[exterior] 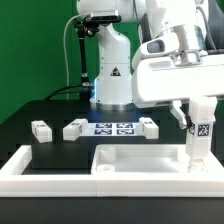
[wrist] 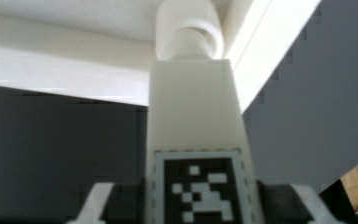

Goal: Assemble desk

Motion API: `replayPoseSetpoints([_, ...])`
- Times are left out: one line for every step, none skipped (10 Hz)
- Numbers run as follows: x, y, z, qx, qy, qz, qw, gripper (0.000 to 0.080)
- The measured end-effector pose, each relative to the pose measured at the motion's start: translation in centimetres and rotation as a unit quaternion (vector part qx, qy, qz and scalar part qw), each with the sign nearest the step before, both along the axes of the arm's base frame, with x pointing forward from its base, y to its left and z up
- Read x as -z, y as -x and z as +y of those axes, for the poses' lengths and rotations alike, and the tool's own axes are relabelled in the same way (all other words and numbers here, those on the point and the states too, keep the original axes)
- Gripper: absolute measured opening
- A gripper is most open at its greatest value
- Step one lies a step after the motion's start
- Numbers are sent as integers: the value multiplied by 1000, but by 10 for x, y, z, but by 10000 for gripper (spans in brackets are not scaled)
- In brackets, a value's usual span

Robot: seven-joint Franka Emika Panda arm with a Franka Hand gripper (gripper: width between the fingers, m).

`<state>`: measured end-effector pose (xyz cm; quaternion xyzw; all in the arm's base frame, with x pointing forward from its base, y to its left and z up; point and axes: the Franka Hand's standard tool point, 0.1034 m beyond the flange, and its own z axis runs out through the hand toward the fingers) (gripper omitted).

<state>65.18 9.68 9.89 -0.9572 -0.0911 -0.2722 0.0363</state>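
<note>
We pinch one leg [exterior: 200, 148] upright in the claw [exterior: 199, 112], its end down at the tabletop [exterior: 128, 160] corner on the exterior view's right, probably so it can be screwed in.

Marker [wrist: 201, 188] on the leg [wrist: 197, 110] partly beyond the wrist view's edge

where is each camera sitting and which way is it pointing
Exterior view: in front of the table, facing the arm and its base; shows the gripper holding a leg upright at the tabletop.
Wrist view: on the wrist, looking along that leg; fingers edge it.
Shared: the held leg.
</note>
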Motion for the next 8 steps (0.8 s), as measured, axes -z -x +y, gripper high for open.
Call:
replayPoseSetpoints([4, 2, 1, -1, 0, 3, 1000, 288])
replayPoseSetpoints([5, 1, 1, 0, 0, 1, 1000, 288])
replayPoseSetpoints([5, 0, 1, 1, 0, -7, 1000, 288])
replayPoseSetpoints([5, -1, 1, 3, 0, -20, 1000, 288])
replayPoseSetpoints([5, -1, 1, 4, 1, -33, 999, 288])
replayPoseSetpoints([5, -1, 1, 4, 1, -34, 999, 288])
replayPoseSetpoints([5, -1, 1, 4, 1, -34, 999, 288])
replayPoseSetpoints([5, -1, 1, 4, 1, -34, 999, 371])
